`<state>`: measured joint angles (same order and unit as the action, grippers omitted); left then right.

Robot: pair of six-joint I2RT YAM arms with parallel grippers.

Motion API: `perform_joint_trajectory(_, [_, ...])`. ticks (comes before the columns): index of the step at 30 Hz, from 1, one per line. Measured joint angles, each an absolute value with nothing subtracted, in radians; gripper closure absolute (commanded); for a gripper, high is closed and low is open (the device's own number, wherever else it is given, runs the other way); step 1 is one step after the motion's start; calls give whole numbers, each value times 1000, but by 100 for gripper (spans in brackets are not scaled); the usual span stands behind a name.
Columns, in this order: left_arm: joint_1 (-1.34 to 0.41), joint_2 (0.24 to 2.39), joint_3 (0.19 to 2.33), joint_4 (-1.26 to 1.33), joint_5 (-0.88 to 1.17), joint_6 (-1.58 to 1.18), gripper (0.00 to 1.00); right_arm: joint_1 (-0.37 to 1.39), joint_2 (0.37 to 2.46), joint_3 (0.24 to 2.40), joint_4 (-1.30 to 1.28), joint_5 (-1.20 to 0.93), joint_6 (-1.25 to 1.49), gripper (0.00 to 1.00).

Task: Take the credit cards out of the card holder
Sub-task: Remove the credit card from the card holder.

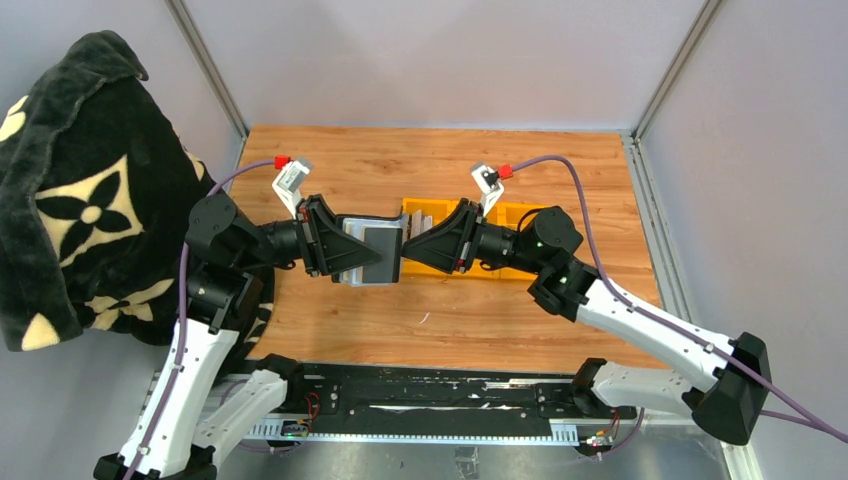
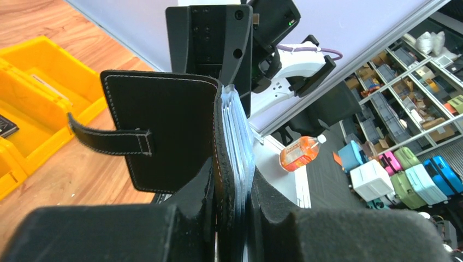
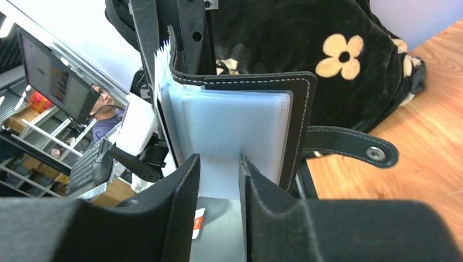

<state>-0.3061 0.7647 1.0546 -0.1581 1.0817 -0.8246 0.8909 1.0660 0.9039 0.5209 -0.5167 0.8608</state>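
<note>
The black card holder [image 1: 381, 246] hangs open in mid-air between my two arms, above the wooden table. My left gripper [image 1: 352, 258] is shut on it. In the left wrist view my left gripper [image 2: 232, 191] pinches the black cover [image 2: 164, 131] and the stack of cloudy plastic sleeves [image 2: 238, 136], and the strap tab [image 2: 109, 141] sticks out to the left. My right gripper [image 1: 408, 246] is at the holder's free edge. In the right wrist view its jaws [image 3: 219, 174] stand a little apart at the lower edge of the sleeves [image 3: 235, 131]. The credit cards sit inside the sleeves and I cannot pick them out singly.
A yellow bin [image 1: 520, 215] stands on the table behind the right gripper; it also shows in the left wrist view [image 2: 33, 71] with a small black block [image 2: 5, 125] in it. A black blanket with cream flowers [image 1: 80, 200] hangs at the left.
</note>
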Motion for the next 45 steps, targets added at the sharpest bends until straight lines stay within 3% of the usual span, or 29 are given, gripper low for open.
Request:
perform_joint_trajectory(11, [-310,764,1093,-257,1023,-701,100,889,1074,915,519,-551,876,64])
perform_joint_trajectory(18, [-310,765,1094,-284,996,-669,100,889,1001,943,433,-549,836,45])
perform_joint_trajectory(27, [-310,767,1094,-289,982,-661,100,889,1108,989,472,-610,859,43])
perform_joint_trajectory(30, [-310,768,1094,-294,982,-661,100,889,1127,989,480,-622,868,46])
perform_joint_trajectory(36, [-310,767,1094,-294,980,-661,100,890,1153,1002,519,-643,884,66])
perform_joint_trajectory(45, [-310,768,1094,-299,975,-642,97,892,1165,1009,533,-651,879,73])
